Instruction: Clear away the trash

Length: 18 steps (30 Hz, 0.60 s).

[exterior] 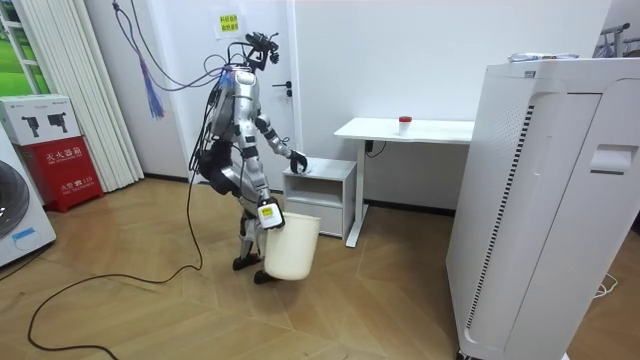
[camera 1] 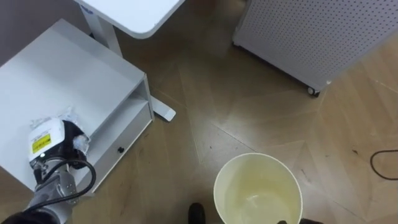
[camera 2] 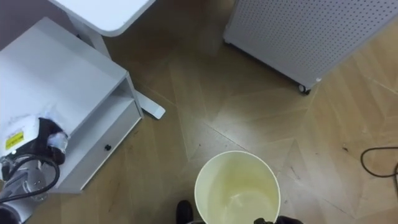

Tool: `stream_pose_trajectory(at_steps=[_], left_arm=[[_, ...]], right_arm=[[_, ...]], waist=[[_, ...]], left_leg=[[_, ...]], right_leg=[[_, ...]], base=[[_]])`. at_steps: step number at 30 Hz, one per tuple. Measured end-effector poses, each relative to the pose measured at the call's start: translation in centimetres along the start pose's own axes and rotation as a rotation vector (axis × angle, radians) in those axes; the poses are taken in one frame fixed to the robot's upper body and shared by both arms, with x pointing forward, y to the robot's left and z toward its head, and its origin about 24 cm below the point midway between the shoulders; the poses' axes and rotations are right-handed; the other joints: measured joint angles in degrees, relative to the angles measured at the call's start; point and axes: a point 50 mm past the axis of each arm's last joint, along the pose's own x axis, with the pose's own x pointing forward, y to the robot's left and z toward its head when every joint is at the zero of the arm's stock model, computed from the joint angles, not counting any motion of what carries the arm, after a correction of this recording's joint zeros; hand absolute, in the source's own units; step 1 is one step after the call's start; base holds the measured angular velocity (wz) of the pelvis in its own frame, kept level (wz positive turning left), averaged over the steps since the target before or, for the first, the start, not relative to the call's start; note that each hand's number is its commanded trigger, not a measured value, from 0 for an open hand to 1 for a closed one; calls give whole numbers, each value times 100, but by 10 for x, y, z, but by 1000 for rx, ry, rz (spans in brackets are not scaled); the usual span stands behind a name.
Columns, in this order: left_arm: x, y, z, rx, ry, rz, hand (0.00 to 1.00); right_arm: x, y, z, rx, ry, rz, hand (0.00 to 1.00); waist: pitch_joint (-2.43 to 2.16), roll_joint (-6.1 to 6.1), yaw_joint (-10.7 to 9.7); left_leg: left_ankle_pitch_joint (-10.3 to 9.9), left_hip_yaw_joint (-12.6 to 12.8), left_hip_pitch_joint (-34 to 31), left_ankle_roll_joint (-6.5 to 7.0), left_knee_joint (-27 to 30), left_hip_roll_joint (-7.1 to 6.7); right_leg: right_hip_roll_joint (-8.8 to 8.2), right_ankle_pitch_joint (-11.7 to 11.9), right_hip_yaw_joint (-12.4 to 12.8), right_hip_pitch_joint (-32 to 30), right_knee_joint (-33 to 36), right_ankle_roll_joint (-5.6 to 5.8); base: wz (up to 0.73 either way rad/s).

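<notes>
The robot stands on the brown wooden parquet floor (camera 1: 205,106), directly in front of a low white cabinet (camera 1: 68,68). In the room view its body is bent a little forward over this cabinet.

The left hand (camera 1: 69,135) comes in from the lower left and rests on the near part of the cabinet's top surface. Its dark fingers (camera 1: 74,132) are curled around a small white crumpled piece of garbage (camera 1: 81,144). The piece shows at the tips of the fingers and it lies on the top surface, close to the front edge. Below this edge is a white drawer with a small dark knob (camera 1: 120,149).

A round cream plastic bin (camera 1: 219,180) is just beside the cabinet, on the robot's right and low before its legs. Its mouth is open toward the head camera, and I cannot see clearly what is inside.

In the room view the right hand (exterior: 267,212) is at the rim of the bin, on the side nearest to the robot. Its fingers are closed on the rim.

Beside the cabinet stands a white desk (exterior: 430,129), and a small red object (exterior: 404,121) lies on its surface. A tall white unit with a perforated panel (camera 1: 311,31) stands on castors, well apart from the bin.
</notes>
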Motion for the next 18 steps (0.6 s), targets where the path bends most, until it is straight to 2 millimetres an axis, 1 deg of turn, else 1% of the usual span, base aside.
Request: stream_pose_trajectory(at_steps=[1,2,4,5,6,7,9,10,11,12,13,14,15,16,18], left_arm=[[0,0,0,-25,6,0,100],[-1,-1,0,-72,17,-6,100],[-5,-10,-2,-153,42,-46,100],[-9,-16,-4,-197,60,-73,100],[-11,-21,-2,-240,69,-95,100],[-12,-23,1,-267,71,-107,100],[-19,-34,16,-400,44,-160,100],[-22,-38,19,-427,33,-182,100],[-28,-46,26,-463,5,-221,100],[-36,-55,34,-495,-22,-270,100],[-40,-60,38,-514,-34,-297,100],[-50,-71,46,-554,-51,-363,100],[-61,-84,53,-576,-65,-433,100],[-67,-90,55,-585,-67,-464,100],[-89,-111,61,-607,-85,-604,100]], right_arm=[[0,1,0,-7,-5,2,100],[0,2,-1,-6,-10,2,100],[0,2,-1,-15,-19,-9,100],[0,3,1,-49,-36,-8,100],[0,7,5,-86,-62,-4,100],[0,7,7,-97,-73,-3,100],[1,11,11,-110,-104,7,100],[1,12,14,-112,-114,14,100],[1,18,18,-126,-129,29,100],[2,24,25,-126,-149,39,100],[2,27,29,-125,-162,46,100],[3,32,35,-140,-183,56,100],[3,35,37,-166,-196,59,100],[3,37,39,-177,-200,65,100],[2,46,41,-204,-213,105,100]], waist=[[2,5,12],[4,6,84],[8,15,129],[9,19,154],[8,21,227],[9,23,254],[10,24,420],[10,24,467],[9,23,557],[9,22,611],[9,22,634],[9,22,683],[9,22,754],[9,21,768],[4,1,779]], left_leg=[[6,-7,10,-1,-11,6],[21,-9,72,-6,-61,19],[64,-7,221,-11,-191,13],[80,-7,293,-10,-252,7],[100,-7,326,-10,-302,2],[113,-8,333,-13,-324,2],[151,12,408,-7,-436,-22],[151,23,442,-7,-457,-23],[163,60,500,-8,-522,-23],[190,105,535,-7,-601,-33],[212,106,548,-7,-647,-57],[246,108,584,-8,-729,-97],[247,108,617,-8,-745,-99],[247,107,634,-8,-751,-99],[246,120,662,-8,-785,-102]], right_leg=[[7,11,-13,25,-31,-1],[31,46,-18,104,-103,-6],[39,81,-24,263,-229,7],[38,85,-31,333,-275,12],[37,92,-37,366,-315,19],[37,102,-48,380,-350,20],[23,116,-41,437,-412,26],[18,116,-39,457,-417,26],[13,114,-36,494,-446,26],[-9,113,-30,501,-463,27],[-25,112,-28,500,-474,29],[-62,109,-31,508,-482,31],[-65,102,-37,534,-484,28],[-65,97,-41,548,-486,29],[-72,74,-41,568,-499,43]], base=[[0],[0],[2],[6],[7],[7],[2],[0],[0],[4],[10],[9],[8],[5],[2]])
